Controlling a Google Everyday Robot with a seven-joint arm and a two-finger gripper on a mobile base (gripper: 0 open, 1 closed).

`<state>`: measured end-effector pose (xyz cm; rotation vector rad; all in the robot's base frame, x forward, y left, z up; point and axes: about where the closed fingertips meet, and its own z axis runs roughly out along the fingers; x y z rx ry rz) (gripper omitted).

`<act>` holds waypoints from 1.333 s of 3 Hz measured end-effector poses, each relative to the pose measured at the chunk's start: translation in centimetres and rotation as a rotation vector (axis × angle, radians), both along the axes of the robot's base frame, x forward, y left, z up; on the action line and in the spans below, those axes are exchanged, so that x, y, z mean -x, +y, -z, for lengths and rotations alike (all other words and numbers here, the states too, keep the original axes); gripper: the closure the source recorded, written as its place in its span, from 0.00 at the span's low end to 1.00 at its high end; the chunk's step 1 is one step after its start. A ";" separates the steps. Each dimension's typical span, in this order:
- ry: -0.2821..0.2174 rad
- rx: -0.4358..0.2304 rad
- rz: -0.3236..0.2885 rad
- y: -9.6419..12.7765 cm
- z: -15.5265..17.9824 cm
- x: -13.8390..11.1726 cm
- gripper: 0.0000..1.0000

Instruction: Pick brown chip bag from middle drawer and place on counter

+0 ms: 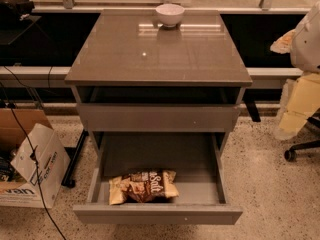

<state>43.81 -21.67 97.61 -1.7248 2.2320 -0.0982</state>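
The brown chip bag (pixel 144 186) lies flat on the floor of the middle drawer (pixel 159 214), near its front wall and left of centre, with white "Salt" lettering facing up. The drawer is pulled fully out. The glossy grey-brown counter (pixel 150 54) is the cabinet top above it. My arm is at the right edge of the view, and my gripper (pixel 295 109) hangs there, cream-coloured, well to the right of the cabinet and above floor level, far from the bag.
A small white bowl (pixel 169 14) stands at the back middle of the counter. A plain closed panel (pixel 159 118) sits above the open drawer. Cardboard boxes (pixel 30 164) and cables are on the floor at left. A chair base (pixel 300 149) is at right.
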 end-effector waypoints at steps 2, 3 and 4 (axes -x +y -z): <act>0.005 -0.021 -0.001 0.6 0.7 -0.1 0.00; 0.016 -0.082 0.023 1.2 2.0 -0.2 0.00; 0.027 -0.160 0.048 2.2 3.7 -0.7 0.00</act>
